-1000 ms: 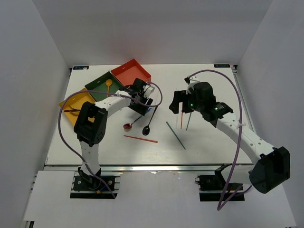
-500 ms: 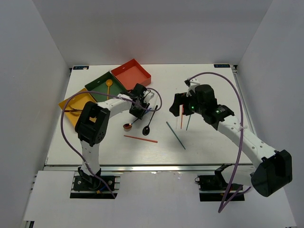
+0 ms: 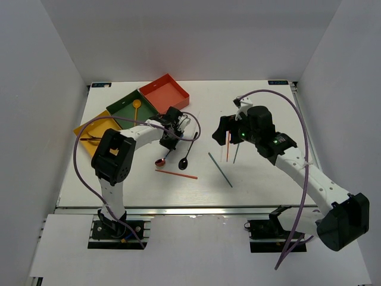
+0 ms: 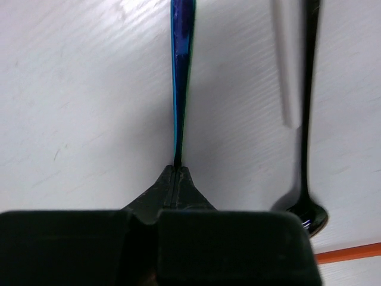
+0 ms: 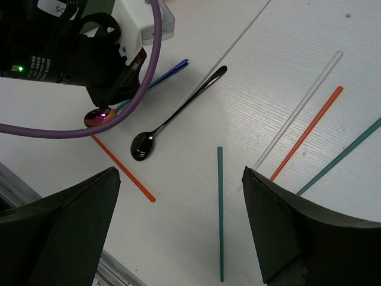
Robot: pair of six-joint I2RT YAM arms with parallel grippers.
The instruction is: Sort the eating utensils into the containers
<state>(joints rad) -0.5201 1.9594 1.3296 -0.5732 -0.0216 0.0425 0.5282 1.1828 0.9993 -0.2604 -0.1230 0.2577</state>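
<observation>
I'm at the pick-up step for one utensil: the left gripper (image 4: 178,170) is down on the table with its jaws pinched together on the thin handle of the iridescent spoon (image 4: 180,89), which lies flat, its bowl toward my side and just above the near red chopstick (image 3: 176,174). The black spoon (image 4: 306,119) lies just beside it, apart from the jaws, so I judge the grip has caught one piece only. Next I need a straight lift, enough to clear the black spoon, then a carry back and left to the containers. A gold spoon (image 3: 136,105) already lies in the dark green box (image 3: 122,111), between the yellow box (image 3: 95,125) and the red-orange box (image 3: 165,90), so I take green as the spoon bin. The handle is slim and held edge-on, so it may swivel in the pinch, and I would move slowly. The right gripper (image 5: 178,179) hangs with its jaws wide apart, holding nothing, above the silver chopstick (image 5: 297,107), a red chopstick (image 5: 306,132) and two teal chopsticks (image 5: 220,208); those wait for later. Against a second ago, the left jaws stood apart above the spoon and have since dropped and closed, while the right arm has barely shifted and nothing on the table but that spoon has moved, and it only slightly.
</observation>
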